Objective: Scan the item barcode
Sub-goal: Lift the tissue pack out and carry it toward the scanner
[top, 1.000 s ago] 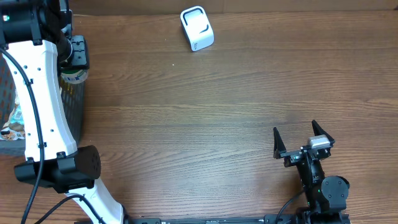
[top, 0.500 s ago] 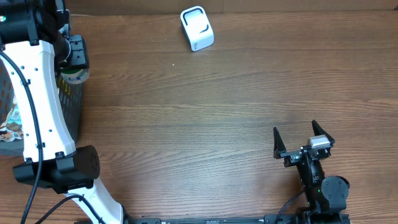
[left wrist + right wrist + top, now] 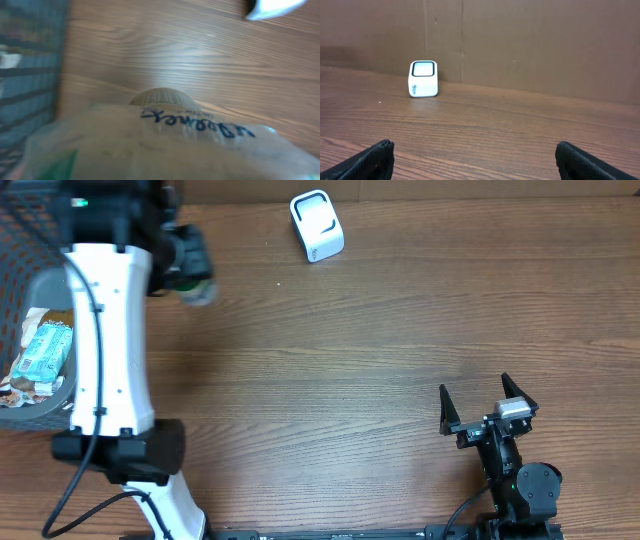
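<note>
The left gripper (image 3: 186, 266) is clamped on the item (image 3: 198, 288), a clear container with blue writing and a touch of green, blurred in the wrist view. It hangs over the table (image 3: 350, 360), left of the scanner (image 3: 317, 226) and apart from it. Farther left of the scanner stands the basket (image 3: 30, 220), with packets (image 3: 42, 350) inside. The right gripper (image 3: 488, 408), jaws wide apart and empty, sits well apart from the scanner, facing it.

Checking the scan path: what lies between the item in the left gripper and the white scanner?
Only bare tabletop lies between the item and the scanner, as the overhead view shows.
</note>
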